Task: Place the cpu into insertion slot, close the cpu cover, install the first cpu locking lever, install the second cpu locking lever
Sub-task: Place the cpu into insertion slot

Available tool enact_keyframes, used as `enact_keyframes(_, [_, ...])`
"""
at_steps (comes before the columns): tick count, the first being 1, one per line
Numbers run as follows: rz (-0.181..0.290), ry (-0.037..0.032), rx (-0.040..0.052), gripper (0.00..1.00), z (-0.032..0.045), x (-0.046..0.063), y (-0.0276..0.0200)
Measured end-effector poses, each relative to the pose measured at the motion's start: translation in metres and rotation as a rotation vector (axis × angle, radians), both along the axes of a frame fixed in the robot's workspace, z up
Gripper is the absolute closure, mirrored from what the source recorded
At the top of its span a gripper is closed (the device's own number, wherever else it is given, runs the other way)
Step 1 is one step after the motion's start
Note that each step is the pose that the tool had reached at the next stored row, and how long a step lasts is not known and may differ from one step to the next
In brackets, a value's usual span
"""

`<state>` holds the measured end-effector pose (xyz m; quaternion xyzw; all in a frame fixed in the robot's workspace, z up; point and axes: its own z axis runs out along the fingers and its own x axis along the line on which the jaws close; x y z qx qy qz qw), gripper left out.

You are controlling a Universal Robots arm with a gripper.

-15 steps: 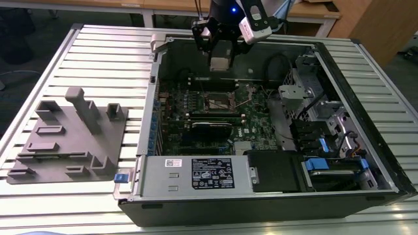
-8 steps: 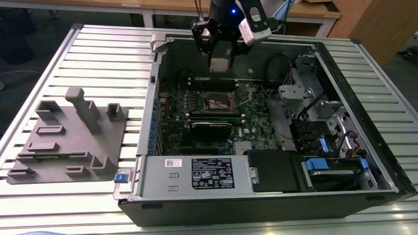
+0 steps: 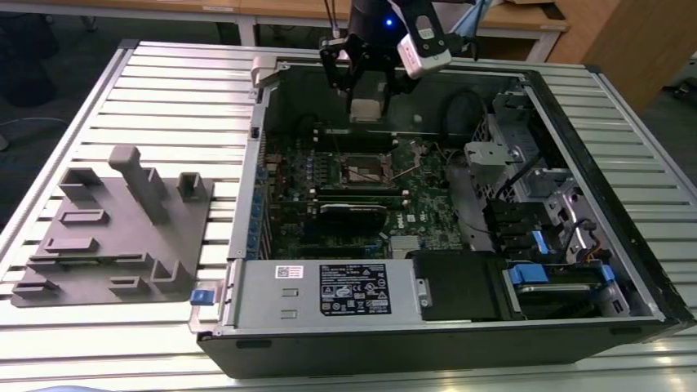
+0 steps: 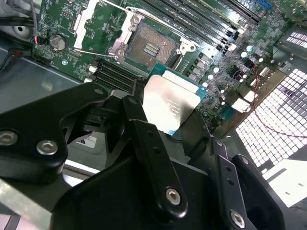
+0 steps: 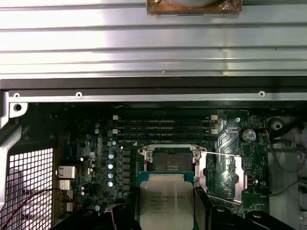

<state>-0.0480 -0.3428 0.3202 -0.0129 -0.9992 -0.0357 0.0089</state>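
Exterior view: an open computer case (image 3: 436, 343) lies on the slatted metal counter (image 3: 163, 98), with a grey moulded fixture (image 3: 114, 229) beside it toward the exterior view's left. The gripper (image 3: 367, 102) hangs over the case on the side toward the counter's far edge, clenched on the cpu (image 3: 367, 111), which is held clear of the motherboard. The insertion slot (image 3: 368, 170) sits near the middle of the board, uncovered, apart from the cpu. Second wrist view: the cpu (image 4: 170, 103) is pinched by its edges between the black fingers (image 4: 144, 139) of the gripper (image 4: 170, 120), its silver top facing the camera. The insertion slot (image 4: 151, 48) lies below it, its dark centre exposed, nothing seated in it. The cpu cover (image 4: 82, 21) is swung open and stands just beside the slot. Long black memory slots (image 4: 206, 19) run along the slot's other side. First wrist view: the cpu (image 5: 166, 203) is gripped in the gripper (image 5: 166, 213), well above the board and short of the insertion slot (image 5: 172, 160). The cpu cover (image 5: 203, 172) is folded back beside the slot. The memory slots (image 5: 163, 125) lie beyond the slot.
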Motion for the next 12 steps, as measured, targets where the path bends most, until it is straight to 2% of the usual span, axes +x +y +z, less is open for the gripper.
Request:
enact_keyframes(4, [0.000,-0.0002,0.0004,0.46,-0.0008,0.0000,0.0000])
enact_keyframes(12, [0.000,0.0000,0.0000,0.46,-0.0081,0.0000,0.0000])
